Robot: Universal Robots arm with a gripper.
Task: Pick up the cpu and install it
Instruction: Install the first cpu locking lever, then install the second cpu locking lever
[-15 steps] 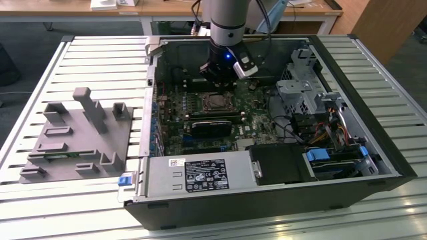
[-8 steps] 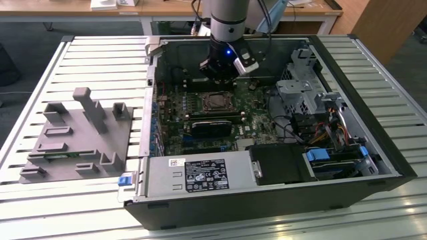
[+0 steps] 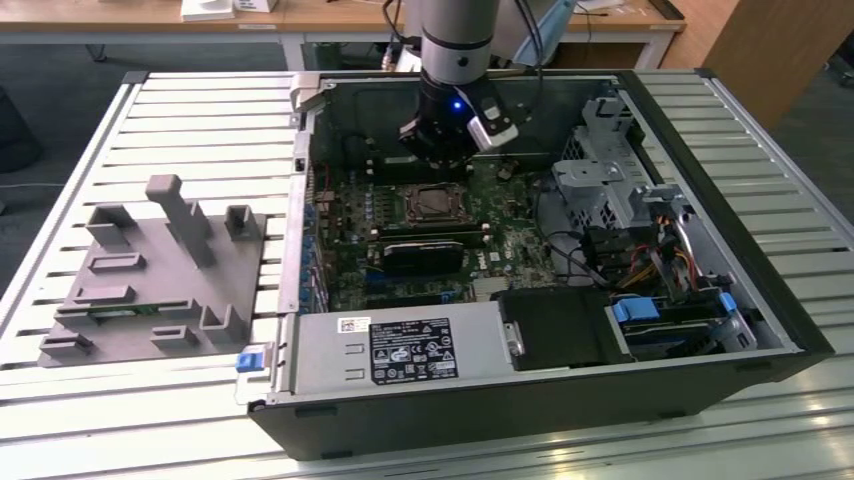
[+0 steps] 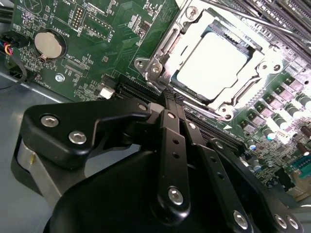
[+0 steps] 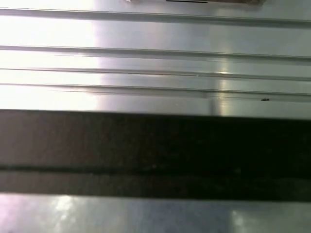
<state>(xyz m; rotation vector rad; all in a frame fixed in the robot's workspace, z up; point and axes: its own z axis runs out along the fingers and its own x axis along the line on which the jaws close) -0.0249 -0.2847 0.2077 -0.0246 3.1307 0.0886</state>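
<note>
Near edge: PC case (image 3: 534, 400) lies open on its side on the slatted metal worktop (image 3: 174, 110), black side wall twd the camera in the exterior view.
PSU: silver box w/ labels (image 3: 400, 350), front of the case interior; blue clip (image 3: 248, 361) just at its end on the exterior view's left.
Drive bay: blue-tabbed caddies (image 3: 667, 315) on the exterior view's right, wires bunched near them.
Fixture: gray plastic block set (image 3: 154, 270) on the worktop, exterior view's left, apart from the case.
Mobo: green motherboard (image 3: 400, 240) mid-case; black heatsink block (image 3: 424, 255) sits on it, nearer than the socket.
Socket: metal frame (image 4: 214, 58) on the board, screws at the corners.
CPU: cpu (image 4: 211, 62), shiny silver top, lies flat inside the socket frame; in the exterior view it's the dark square (image 3: 434, 203) just below the arm tip.
Pincer: pincer (image 4: 174, 97) hovers just beside the socket, not touching the chip; black fingers (image 4: 170, 121) drawn tight together, nothing btwn them. In the exterior view it hangs over the board's far part (image 3: 441, 150), blue light lit on the wrist.
Coin cell: round battery (image 4: 47, 44) on the board, well apart from the socket.
Far: wooden desks (image 3: 347, 15) beyond the worktop.
</note>
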